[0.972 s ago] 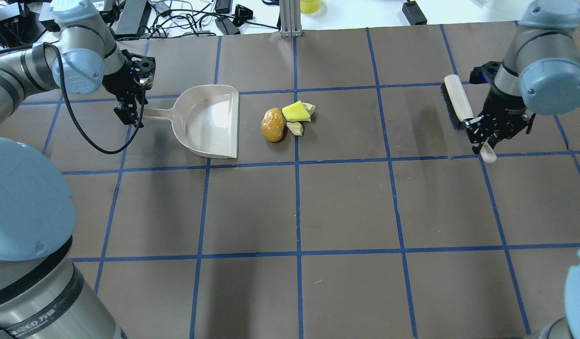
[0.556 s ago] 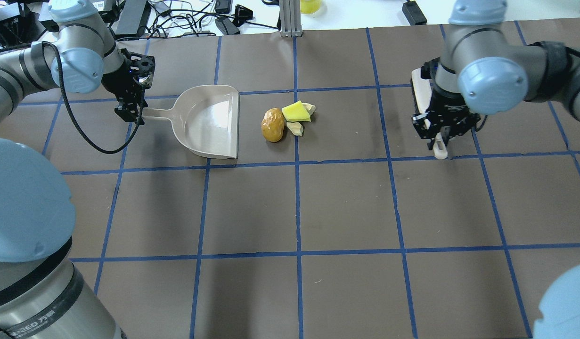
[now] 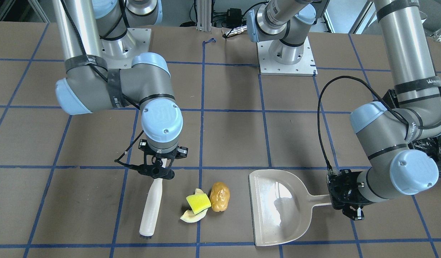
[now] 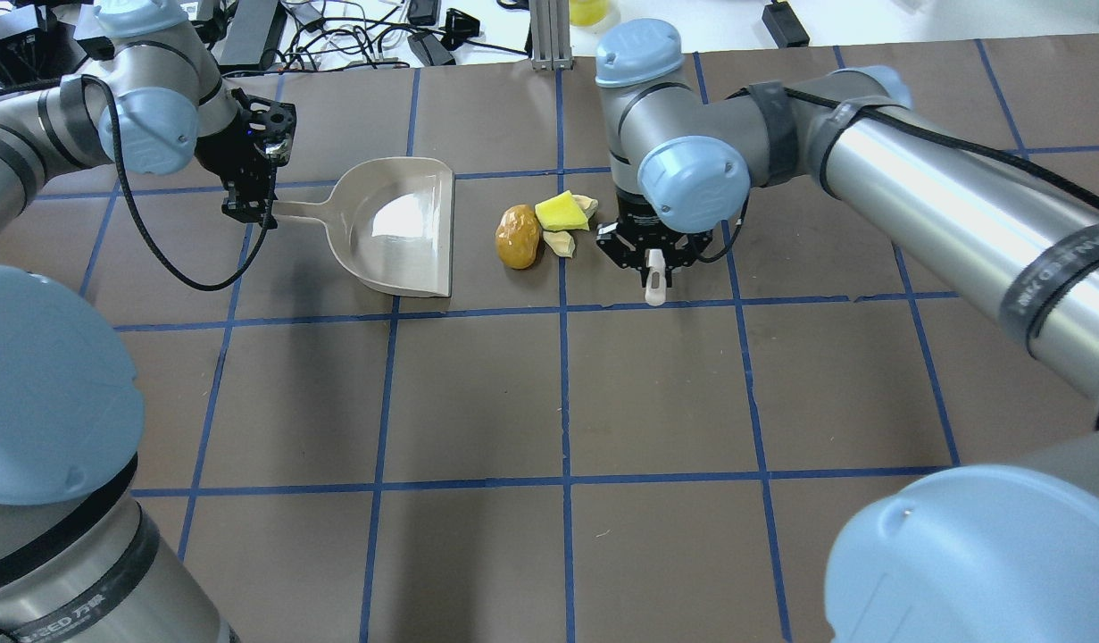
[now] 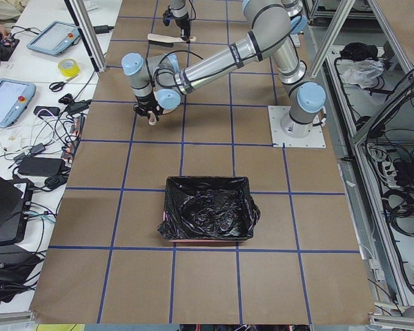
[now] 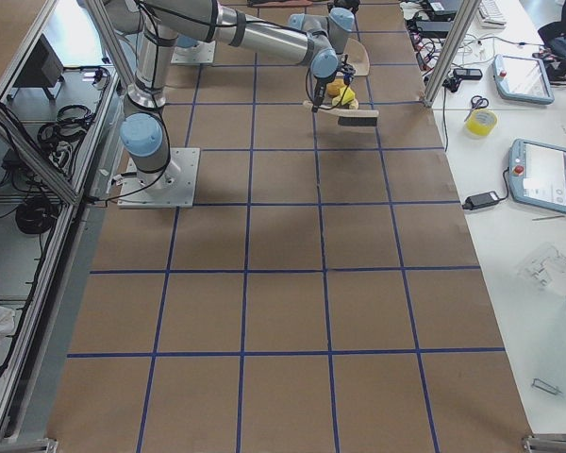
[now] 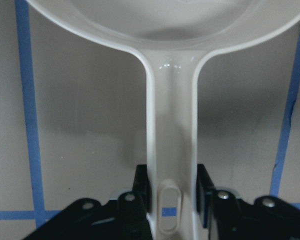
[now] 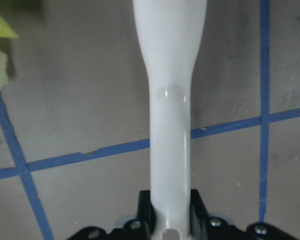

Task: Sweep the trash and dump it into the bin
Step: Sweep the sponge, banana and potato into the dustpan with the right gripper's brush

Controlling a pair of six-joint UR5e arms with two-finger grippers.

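None of the trash is in the bin (image 5: pixel 207 217) yet. Three bits lie close together on the table (image 4: pixel 656 393): a potato (image 4: pixel 518 237), a sponge (image 4: pixel 561 212) and a peel (image 4: pixel 560 243). The sponge rests partly on the peel, and the potato is just beside them.

Both tools are picked up and ready. The left jaws are closed tight on the handle of the dustpan (image 4: pixel 397 228). The pan is empty and lies flat, with its open mouth facing the potato, near it but not touching. The right jaws are closed tight on the handle of the brush (image 3: pixel 151 208). The brush is just beside the trash, on the side away from the pan, so the trash sits between brush and pan. I cannot tell if the brush touches the peel.

I think the sweeping has not started. What is left is pushing all three bits into the pan, carrying the pan to the bin, and tipping it out.

The bin is well apart from the trash, toward the table end on the robot's left, so it is a long carry. The round potato may roll off to the side.

Off the table edge are cables (image 4: pixel 362 40), a roll of tape (image 5: pixel 67 67) and a tablet (image 5: pixel 10 100). None of them sit between the brush and the pan.
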